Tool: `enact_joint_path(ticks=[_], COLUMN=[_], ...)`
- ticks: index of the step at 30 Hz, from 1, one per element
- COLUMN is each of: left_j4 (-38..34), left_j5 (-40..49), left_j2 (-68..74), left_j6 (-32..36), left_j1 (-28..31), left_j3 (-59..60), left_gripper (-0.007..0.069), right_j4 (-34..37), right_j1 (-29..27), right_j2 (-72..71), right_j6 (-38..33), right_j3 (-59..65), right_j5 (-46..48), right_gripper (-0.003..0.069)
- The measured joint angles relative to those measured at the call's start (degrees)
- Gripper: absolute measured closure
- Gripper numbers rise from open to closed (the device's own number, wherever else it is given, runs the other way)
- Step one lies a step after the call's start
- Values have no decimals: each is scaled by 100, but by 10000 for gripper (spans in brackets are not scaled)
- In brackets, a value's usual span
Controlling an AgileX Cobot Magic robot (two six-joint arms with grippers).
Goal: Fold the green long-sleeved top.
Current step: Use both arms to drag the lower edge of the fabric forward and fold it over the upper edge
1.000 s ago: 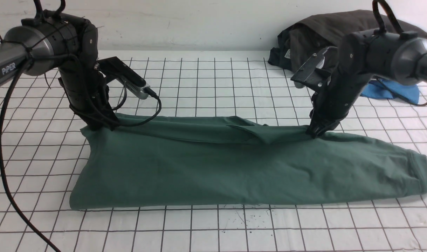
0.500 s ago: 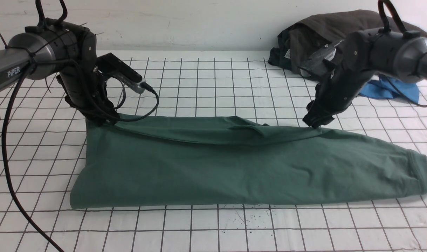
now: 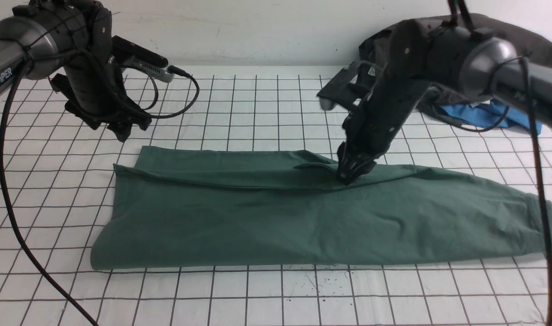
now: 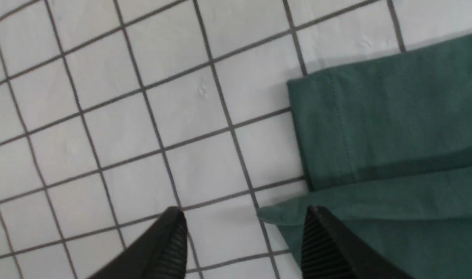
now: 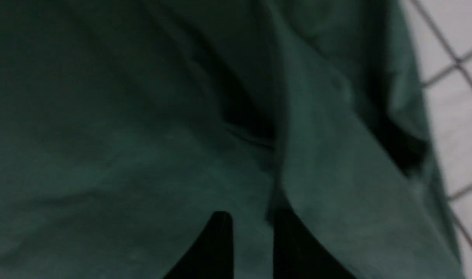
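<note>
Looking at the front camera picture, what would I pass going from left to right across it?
left gripper, raised above the table → right gripper, its tip down on the green long-sleeved top → blue garment. The top spans nearly the whole width, so it has no single place in the order.

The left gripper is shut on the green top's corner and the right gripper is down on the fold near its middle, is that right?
Not quite: the left wrist view shows the left gripper open, gripping nothing, hovering by the green top's corner. The right gripper is down on the fold near its middle.
</note>
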Motion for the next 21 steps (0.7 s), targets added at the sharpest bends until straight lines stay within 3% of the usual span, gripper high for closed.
enact_joint_path(ticks=[4,10,18,21], left_j4=[-341,-676,-777,-817], left_j5=[151,195,201,219], left_j2=[0,0,0,0], left_j6=[328,753,857,881], left_j1=[0,0,0,0], left_j3=[-19,-19,-24,-23], left_gripper=[403,598,632,632], right_j4=[-48,-480,-978,-1056], right_j1=[181,193,117,54], right_j2=[312,419,482,489], right_j6=[-4,785,2443,2741], right_j3=[55,41,5,5], right_j5=[-6,-607,-1924,-2262], right_gripper=[643,670,670,670])
